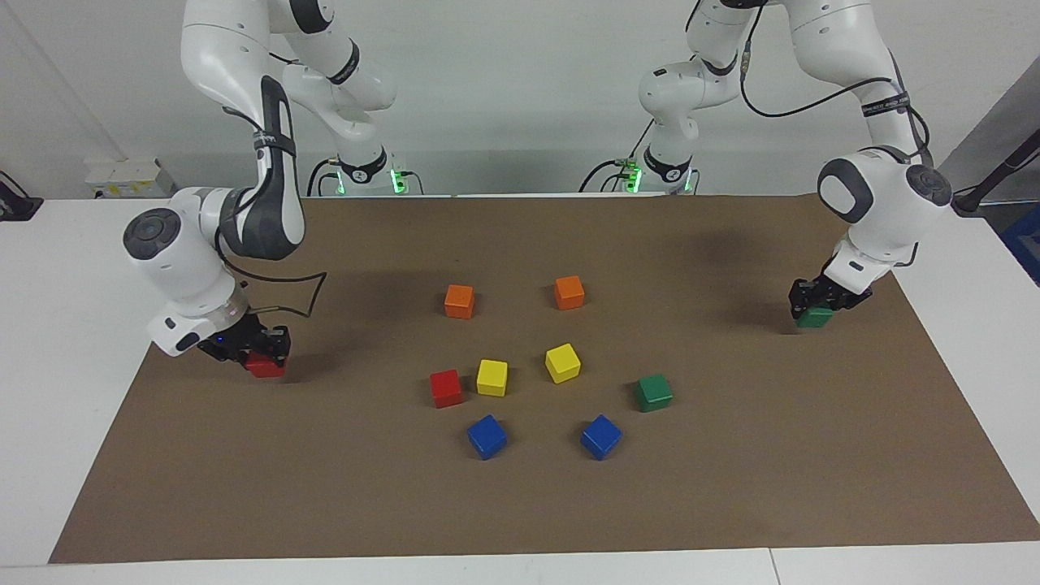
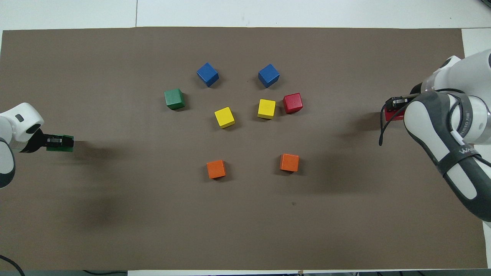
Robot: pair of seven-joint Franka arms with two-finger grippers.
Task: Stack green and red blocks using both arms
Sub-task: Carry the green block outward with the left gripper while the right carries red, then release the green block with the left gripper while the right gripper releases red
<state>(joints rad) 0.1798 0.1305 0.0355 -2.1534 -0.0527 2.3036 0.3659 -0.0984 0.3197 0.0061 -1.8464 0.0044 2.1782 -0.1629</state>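
One green block point(image 1: 653, 392) and one red block point(image 1: 446, 388) lie mid-mat; their twins are held.

Partly hidden from you: held red block point(image 2: 392, 115), mostly under the right arm point(image 2: 445, 130) overhead; held green block point(image 1: 814, 318), top covered by the jaws.

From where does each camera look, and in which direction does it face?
Facing view: high across the table, facing the robots; both whole arms show, the left gripper on a green block.
Overhead view: high above the robots' end, looking steeply down; forearms and the right gripper on a red block show.
Shared: brown mat, all ten blocks.
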